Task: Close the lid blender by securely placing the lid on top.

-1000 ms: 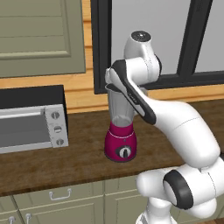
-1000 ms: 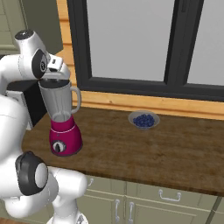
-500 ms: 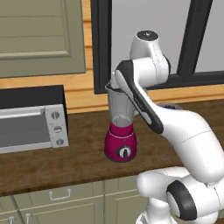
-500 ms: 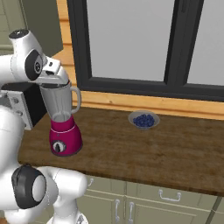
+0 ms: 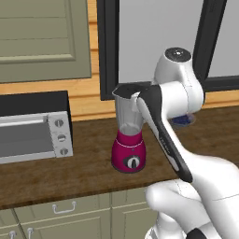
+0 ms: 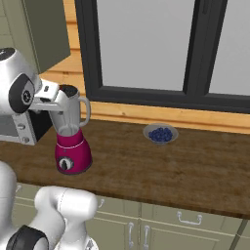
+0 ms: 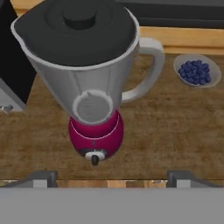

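Lid (image 7: 78, 30) seated flat inside jar rim of blender (image 7: 94, 105), directly ahead of gripper (image 7: 111, 178). Jaws wide apart, holding nothing, clear of lid.

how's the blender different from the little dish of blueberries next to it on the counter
The blender stands tall on a magenta base, its clear jar capped by the black lid; the dish is low, grey and uncovered. The blender has a side handle; the dish has none. Both sit on the wooden counter.
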Controlling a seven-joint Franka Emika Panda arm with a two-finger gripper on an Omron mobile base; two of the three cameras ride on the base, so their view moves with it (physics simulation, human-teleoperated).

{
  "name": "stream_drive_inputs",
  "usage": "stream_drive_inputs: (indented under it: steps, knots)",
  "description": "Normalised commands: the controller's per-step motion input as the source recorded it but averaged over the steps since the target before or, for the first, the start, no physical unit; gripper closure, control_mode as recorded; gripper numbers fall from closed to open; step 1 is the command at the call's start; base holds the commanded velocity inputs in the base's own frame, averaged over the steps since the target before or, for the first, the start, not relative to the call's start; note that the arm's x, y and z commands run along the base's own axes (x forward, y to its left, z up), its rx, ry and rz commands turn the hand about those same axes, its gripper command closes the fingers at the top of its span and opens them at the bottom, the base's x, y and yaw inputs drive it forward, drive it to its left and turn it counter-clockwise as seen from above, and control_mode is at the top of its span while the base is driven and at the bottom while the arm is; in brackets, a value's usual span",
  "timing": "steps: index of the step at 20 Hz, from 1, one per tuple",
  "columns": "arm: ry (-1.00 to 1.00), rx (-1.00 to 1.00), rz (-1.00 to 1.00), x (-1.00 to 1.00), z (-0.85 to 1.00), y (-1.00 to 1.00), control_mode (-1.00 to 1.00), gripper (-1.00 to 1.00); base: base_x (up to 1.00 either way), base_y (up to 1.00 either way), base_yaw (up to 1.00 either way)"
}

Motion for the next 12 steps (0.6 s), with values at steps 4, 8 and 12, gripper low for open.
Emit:
stream_drive_inputs:
  steps: [4,8,12]
  knots:
    - [-0.1,0.06,0.02,-0.26,-0.17,-0.56,-1.0,-1.0,0.0,0.0,0.0]
    - [-0.07,0.09,0.0,-0.16,-0.19,-0.66,-1.0,-1.0,0.0,0.0,0.0]
    - [-0.04,0.06,0.0,-0.09,-0.21,-0.64,-1.0,-1.0,0.0,0.0,0.0]
